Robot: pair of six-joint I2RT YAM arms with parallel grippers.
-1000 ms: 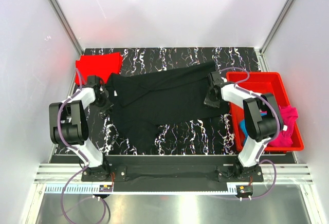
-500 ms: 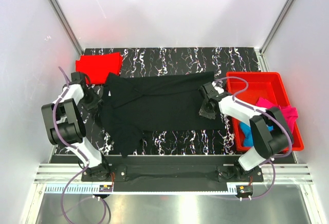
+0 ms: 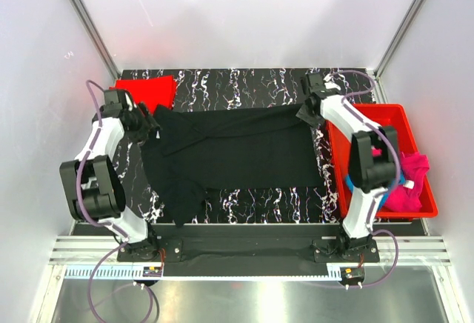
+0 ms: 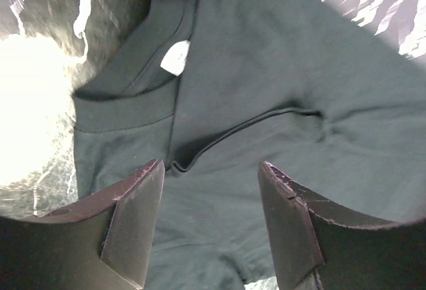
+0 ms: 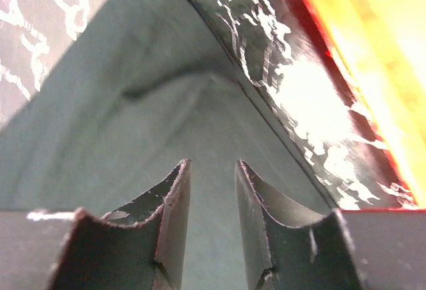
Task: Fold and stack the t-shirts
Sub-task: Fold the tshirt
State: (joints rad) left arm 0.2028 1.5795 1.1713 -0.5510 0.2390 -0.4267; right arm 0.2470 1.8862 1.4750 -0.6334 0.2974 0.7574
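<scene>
Both arms have swung to the far corners and let go: I see the left gripper (image 4: pixel 210 170) wide over the collar (image 4: pixel 123 100), the right gripper (image 5: pixel 212 165) narrowly parted, empty, the black t-shirt (image 3: pixel 237 149) flat mid-table between the folded red t-shirt (image 3: pixel 142 90) and the red bin (image 3: pixel 370 107).

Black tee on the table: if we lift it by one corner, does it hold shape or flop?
Probably flops: the black t-shirt lies limp and flat, so a lifted corner would likely drape. Looks thin at the collar, so likely light. A push would probably bunch it, as the raised fold near the collar suggests.
</scene>
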